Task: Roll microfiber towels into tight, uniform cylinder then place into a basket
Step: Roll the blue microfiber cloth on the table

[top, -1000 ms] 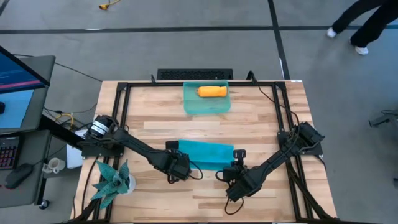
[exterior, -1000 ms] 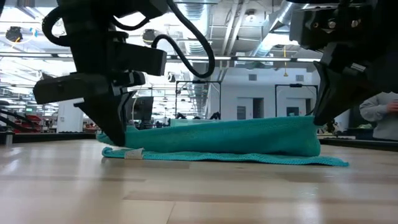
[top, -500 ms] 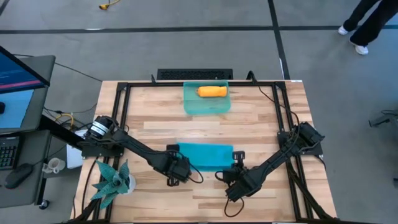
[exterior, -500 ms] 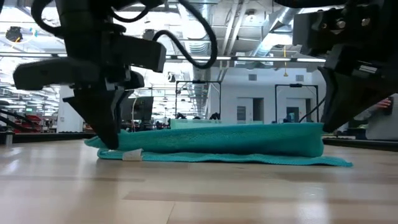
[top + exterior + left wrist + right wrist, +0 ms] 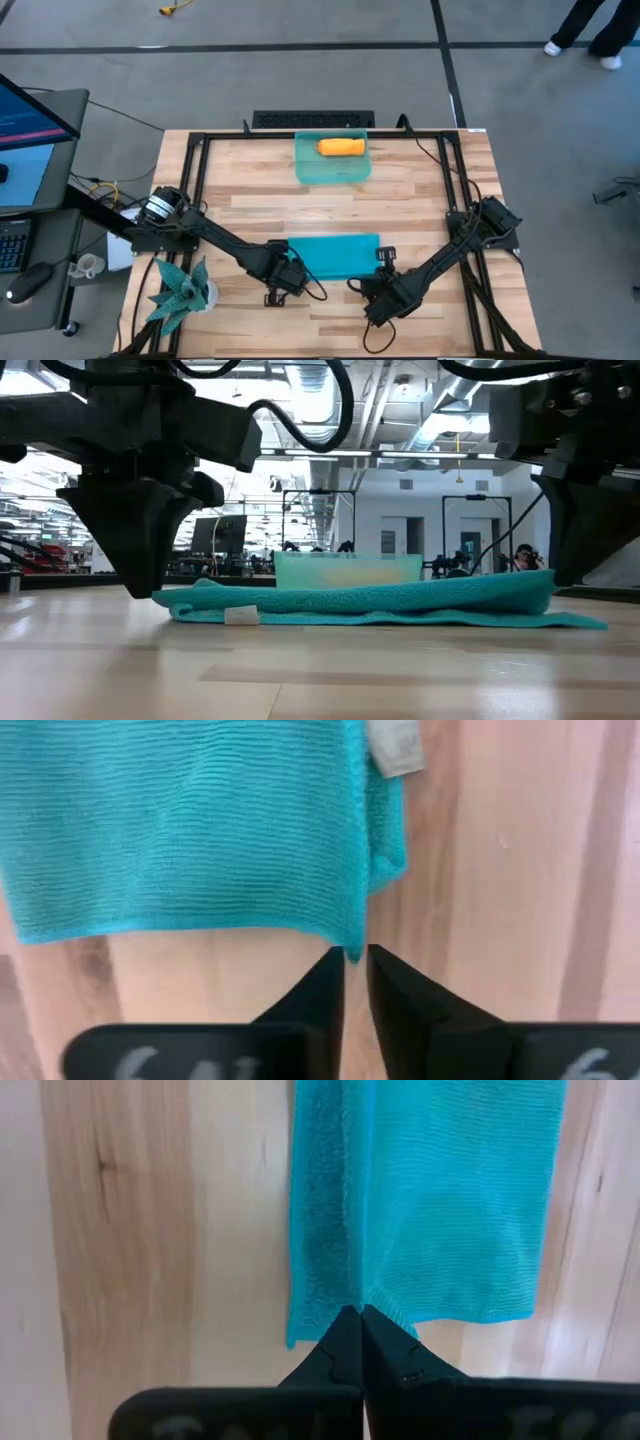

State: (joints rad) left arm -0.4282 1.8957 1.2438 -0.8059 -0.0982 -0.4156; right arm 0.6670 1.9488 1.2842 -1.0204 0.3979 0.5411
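since a second ago the teal towel point(image 5: 334, 255) has been drawn toward the lower edge of the high view and lies flatter, folded at centre; the left gripper point(image 5: 355, 960) stands at its near left corner, fingers a sliver apart, seemingly letting go; the right gripper point(image 5: 360, 1316) pinches the near right corner, keeping the edge taut; the orange towel point(image 5: 340, 148), already rolled, sits in the basket point(image 5: 332, 172) at upper centre.
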